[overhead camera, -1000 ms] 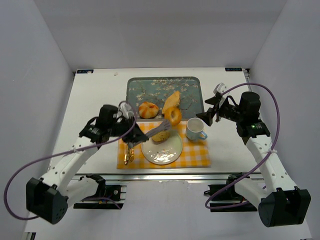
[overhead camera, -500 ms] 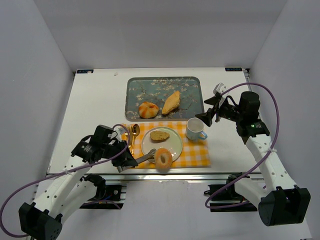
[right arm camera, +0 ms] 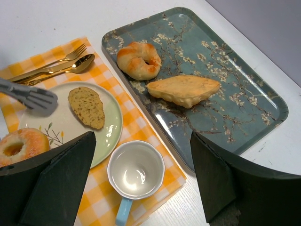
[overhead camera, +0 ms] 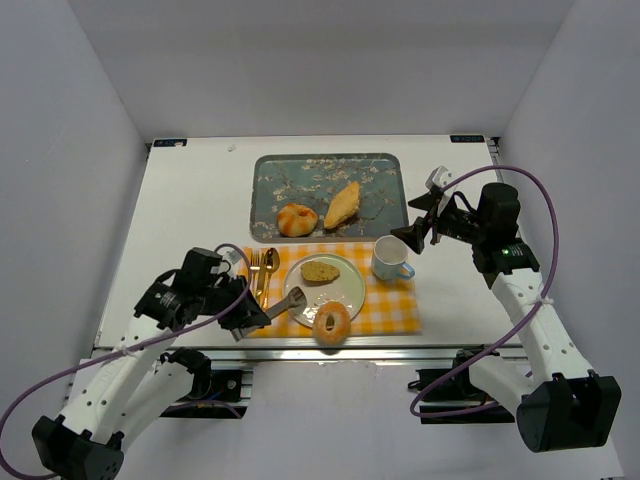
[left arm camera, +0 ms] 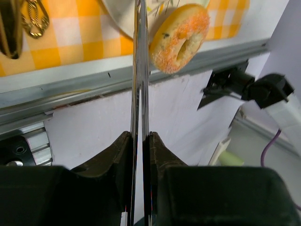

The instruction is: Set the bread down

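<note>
Top external: white table [overhead camera: 190, 200], grey walls [overhead camera: 320, 70], checked placemat [overhead camera: 392, 302]; left gripper [overhead camera: 243, 324] clamped on tongs [overhead camera: 286, 304], right gripper [overhead camera: 418, 216] apart.

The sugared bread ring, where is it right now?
In the top view the ring sits at the near rim of the plate, partly over the checked cloth, just right of the tip of the tongs.

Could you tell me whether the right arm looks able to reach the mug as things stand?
Probably yes: the right gripper hangs open close by the mug, with nothing between them.
</note>
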Available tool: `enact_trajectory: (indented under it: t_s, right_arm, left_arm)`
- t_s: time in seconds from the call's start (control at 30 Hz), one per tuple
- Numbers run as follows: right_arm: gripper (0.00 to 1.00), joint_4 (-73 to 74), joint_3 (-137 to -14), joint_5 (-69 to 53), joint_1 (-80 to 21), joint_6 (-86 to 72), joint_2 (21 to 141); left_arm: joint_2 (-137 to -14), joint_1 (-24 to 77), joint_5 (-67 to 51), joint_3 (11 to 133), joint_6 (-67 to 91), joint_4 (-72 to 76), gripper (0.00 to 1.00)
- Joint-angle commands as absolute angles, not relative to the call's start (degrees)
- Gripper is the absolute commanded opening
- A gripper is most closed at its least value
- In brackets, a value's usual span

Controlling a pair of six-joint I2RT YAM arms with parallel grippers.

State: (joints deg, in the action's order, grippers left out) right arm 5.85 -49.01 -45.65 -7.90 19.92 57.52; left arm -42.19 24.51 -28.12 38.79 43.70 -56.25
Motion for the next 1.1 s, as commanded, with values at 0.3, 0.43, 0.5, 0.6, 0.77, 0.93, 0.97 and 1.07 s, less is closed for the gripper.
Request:
enact_trajectory:
  t_s: [0.3, 0.43, 0.5, 0.6, 0.77, 0.93, 0.97, 1.07]
  right_arm:
    - [0.86, 5.19, -49.13, -47.37, -7.91, 20.57, 56.87]
    - [0.87, 5.27, -48.69, -47.46, -8.00, 20.39, 56.60]
    - [0.87, 5.36, -48.43, -47.72, -8.00, 20.48, 56.60]
    - [0.87, 5.10, -48.08, -47.37, -8.09, 19.43, 56.95]
    - [0.89, 3.34, -47.99, -43.88, -9.14, 15.47, 57.74]
    - [0.89, 4.13, -48.69, -40.35, -9.32, 16.78, 57.66]
    - [0.90, 4.22, -48.60, -39.99, -9.40, 17.14, 57.48]
    - [0.89, 5.01, -48.26, -39.20, -9.32, 17.84, 57.04]
  left_arm:
    - [-40.61, 24.61, -22.66, 51.33, 45.45, -55.55, 0.07]
    - [-38.59, 24.61, -26.63, 50.89, 44.47, -55.19, 0.04]
    - [-36.74, 24.61, -21.91, 52.29, 45.00, -56.33, 0.01]
    - [-35.77, 24.61, -11.71, 54.93, 45.44, -56.08, 0.00]
    - [-40.59, 24.61, -0.02, 55.63, 42.29, -47.22, 0.00]
    - [-52.98, 21.20, 11.68, 55.81, 33.77, -40.18, 0.00]
    - [-54.65, 19.18, 11.34, 55.38, 32.36, -39.21, 0.00]
    - [-57.91, 7.32, 5.99, 51.53, 26.82, -31.95, 0.00]
